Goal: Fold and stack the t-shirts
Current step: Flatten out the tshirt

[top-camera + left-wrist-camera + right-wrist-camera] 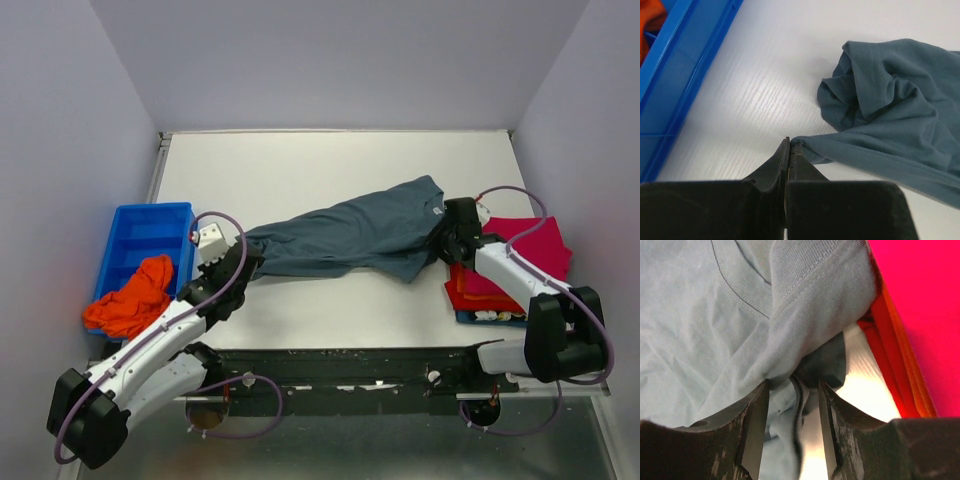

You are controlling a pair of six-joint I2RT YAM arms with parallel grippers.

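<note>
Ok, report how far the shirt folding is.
Done: magenta shirt and red shirt lie folded and stacked. In hand: grey-blue shirt, unfolded, its hem pinched by the left gripper; the right gripper straddles its other end, jaws apart. Remaining: the crumpled orange shirt in the blue bin.

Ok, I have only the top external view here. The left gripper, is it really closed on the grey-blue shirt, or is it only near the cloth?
Observer: It is closed. In the left wrist view the left gripper is shut, and the hem of the grey-blue shirt appears pinched at its very tips.
Operator: And the right one, does it hold the shirt too?
Observer: It seems not. In the right wrist view the right gripper stands open. A fold of the shirt sits between its jaws without filling the gap, and bare table shows beside the fold.
</note>
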